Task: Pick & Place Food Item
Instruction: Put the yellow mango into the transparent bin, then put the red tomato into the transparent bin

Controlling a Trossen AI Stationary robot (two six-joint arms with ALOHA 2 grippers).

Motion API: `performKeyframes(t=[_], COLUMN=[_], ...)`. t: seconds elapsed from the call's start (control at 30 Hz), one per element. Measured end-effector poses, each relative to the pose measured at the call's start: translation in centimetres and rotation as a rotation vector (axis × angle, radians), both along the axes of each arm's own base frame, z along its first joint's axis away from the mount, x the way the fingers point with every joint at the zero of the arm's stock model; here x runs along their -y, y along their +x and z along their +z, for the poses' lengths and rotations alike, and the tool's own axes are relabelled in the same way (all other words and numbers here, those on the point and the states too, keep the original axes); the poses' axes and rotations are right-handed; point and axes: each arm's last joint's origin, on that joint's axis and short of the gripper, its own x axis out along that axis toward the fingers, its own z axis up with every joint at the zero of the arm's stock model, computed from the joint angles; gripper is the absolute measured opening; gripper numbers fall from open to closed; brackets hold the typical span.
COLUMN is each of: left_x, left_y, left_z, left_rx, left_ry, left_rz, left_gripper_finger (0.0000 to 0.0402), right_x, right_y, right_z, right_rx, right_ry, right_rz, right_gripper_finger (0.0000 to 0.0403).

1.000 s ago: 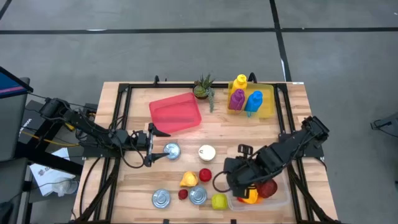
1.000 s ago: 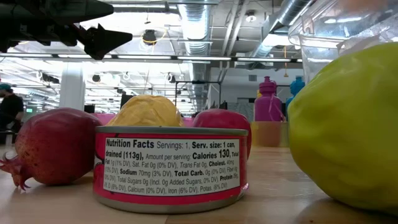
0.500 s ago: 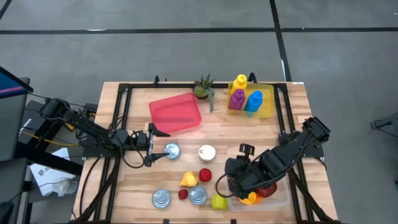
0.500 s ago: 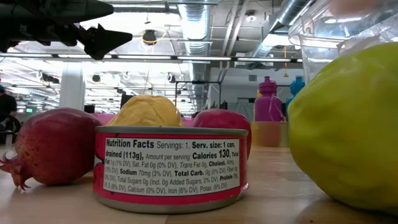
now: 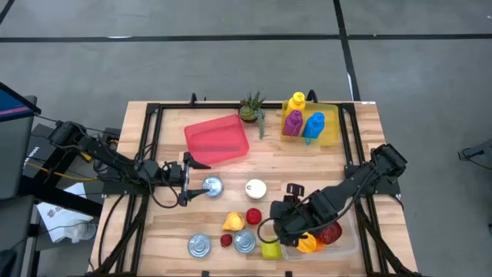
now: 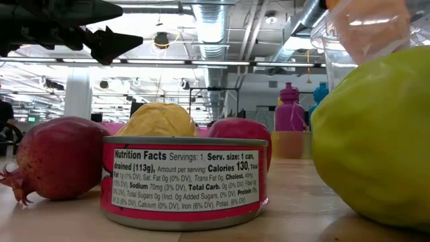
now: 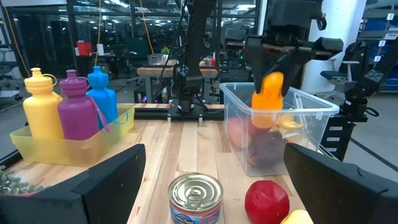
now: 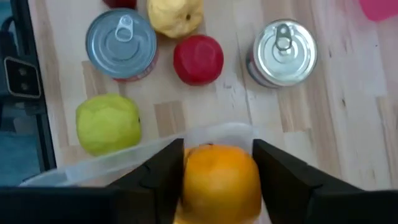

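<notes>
My right end effector (image 8: 214, 163) pinches the long orange pepper (image 8: 220, 182) above the clear plastic bin (image 5: 347, 240) at the counter's front-right corner, ready to drop; my left end effector (image 5: 187, 178) waits spread.

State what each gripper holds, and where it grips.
Right gripper: the orange pepper, by its sides, over the clear bin. Left gripper: open, nothing.
</notes>
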Motion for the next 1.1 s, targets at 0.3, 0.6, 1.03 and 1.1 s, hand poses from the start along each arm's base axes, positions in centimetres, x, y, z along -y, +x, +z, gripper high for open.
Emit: performKeyframes(t=[0.3,0.6,1.03,1.1], left_x=[0.0,0.0,0.0,0.0], left_y=[0.0,0.0,0.0,0.0], left_z=[0.0,0.0,-0.4,-0.4], left_rx=[-0.001,-0.003,-0.035,-0.037], left_ry=[0.000,-0.002,-0.008,-0.008], left_rz=[0.000,0.000,-0.001,-0.001], left_gripper_finger=[0.0376,0.0376,0.0376,0.0376], right_x=[0.7,1.5,2.3,2.4], right_y=[0.8,3.5,9.4,9.8], right_z=[1.7,2.3,-6.9,-8.3], right_rx=[0.030,0.194,-0.007,-0.052], right_ry=[0.059,0.028,-0.013,-0.018], right_rz=[0.029,0.097,0.169,0.177], right_gripper_finger=[0.0316,0.0349,0.0350,0.0350])
